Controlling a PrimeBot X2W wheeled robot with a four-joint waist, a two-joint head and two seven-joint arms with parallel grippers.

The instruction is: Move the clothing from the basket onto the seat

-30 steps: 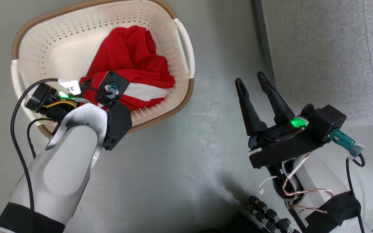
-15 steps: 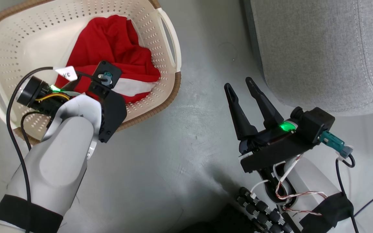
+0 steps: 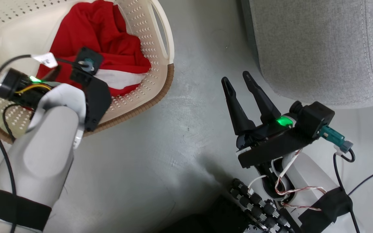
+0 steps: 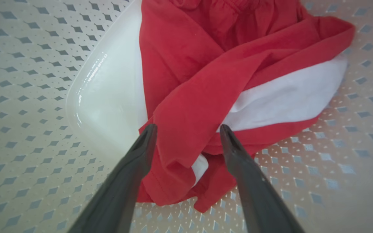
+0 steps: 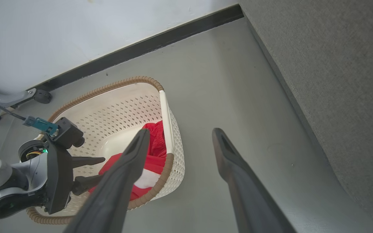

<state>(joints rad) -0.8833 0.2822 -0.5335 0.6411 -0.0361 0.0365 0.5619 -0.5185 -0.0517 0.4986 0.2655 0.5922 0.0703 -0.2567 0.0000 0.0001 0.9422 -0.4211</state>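
In the lower middle of the left wrist view the left gripper (image 4: 188,129) stands wide open, its two dark fingers straddling a red fold of the clothing (image 4: 199,81). The clothing lies bunched in the basket (image 4: 28,81) against the perforated wall at the right of that frame, with a white panel across its middle; nothing is pinched yet. To pick well, I judge the fingers should sink until the thick fold sits deep between them, not just the thin hem, then close firmly and lift straight up until the cloth clears the brown rim, where soft fabric could trail and snag. In the head view the right gripper (image 3: 236,78) hovers at centre right, jaws apart and empty, above the smooth grey floor (image 3: 173,145), which looks hard and faintly glossy. The seat (image 3: 319,48), pale grey upholstery, takes the upper right, apart from the basket at upper left. Farthest, in the right wrist view, a dark baseboard (image 5: 141,48) runs under a white wall (image 5: 76,32)
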